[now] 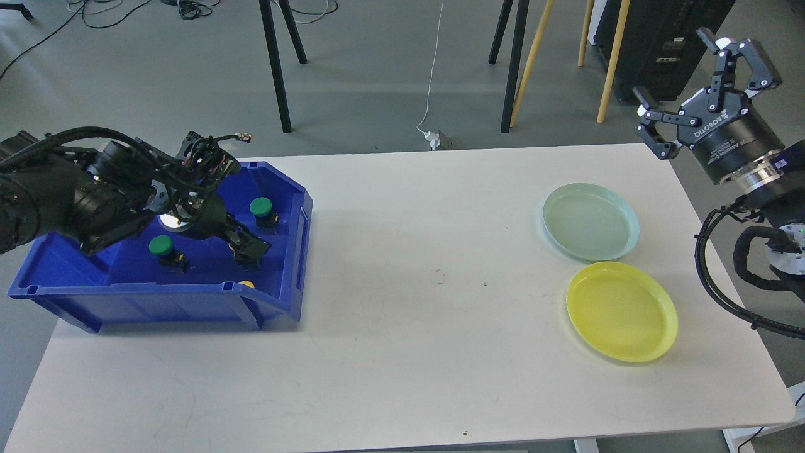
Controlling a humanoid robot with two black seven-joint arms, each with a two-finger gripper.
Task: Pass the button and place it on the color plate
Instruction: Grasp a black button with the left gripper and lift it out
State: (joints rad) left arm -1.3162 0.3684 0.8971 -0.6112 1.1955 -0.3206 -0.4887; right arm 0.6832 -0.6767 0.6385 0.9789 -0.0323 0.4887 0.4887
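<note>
A blue bin (286,296) at the table's left holds several push buttons. I see a green button (260,207) at the back right, a green button (161,246) in the middle, and the edge of a yellow button (247,284) behind the front wall. My left gripper (246,246) is down inside the bin, over the spot where a yellow button stood; that button is hidden under it. Its fingers are too dark to tell apart. My right gripper (673,68) is open and empty, raised beyond the table's far right corner. A pale green plate (591,221) and a yellow plate (621,311) lie at the right.
The white table (409,327) spans the view. Chair and easel legs (516,63) stand on the floor behind it. A black cabinet (660,44) is at the back right, near my right gripper.
</note>
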